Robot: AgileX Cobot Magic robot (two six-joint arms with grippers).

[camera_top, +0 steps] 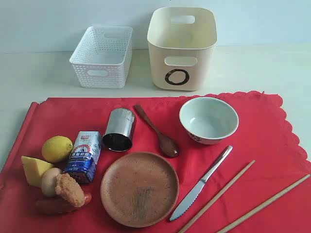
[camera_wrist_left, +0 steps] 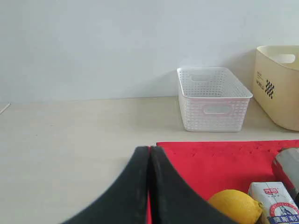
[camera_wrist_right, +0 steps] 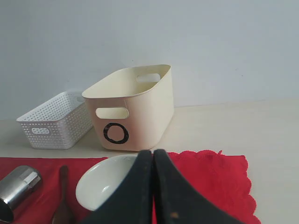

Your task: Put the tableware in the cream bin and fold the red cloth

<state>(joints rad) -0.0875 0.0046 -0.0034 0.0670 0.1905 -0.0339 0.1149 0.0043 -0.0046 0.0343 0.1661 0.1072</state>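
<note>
Red cloth (camera_top: 272,141) lies flat and unfolded over the near part of the desk (camera_top: 39,73), scalloped edge to the right. Cream bin (camera_top: 158,58) stands on bare desk just beyond the cloth's far edge, ring mark facing the cloth, with the white lattice basket (camera_top: 102,57) to its left. All tableware lies on the cloth, outside the bin. Steel cup (camera_top: 119,129) is on its side near the cloth's middle, wooden spoon (camera_top: 158,132) just right of it, bowl (camera_top: 209,120) upright toward the far right. Brown plate (camera_top: 139,188) sits at the near edge. Knife (camera_top: 201,183) and two chopsticks (camera_top: 218,196) lie slanted toward the near right corner. Lemon (camera_top: 57,148), milk carton (camera_top: 83,156) and other food cluster at the near left corner. Left gripper (camera_wrist_left: 149,149): fingers pressed together, empty. Right gripper (camera_wrist_right: 153,152): likewise closed, empty.
</note>
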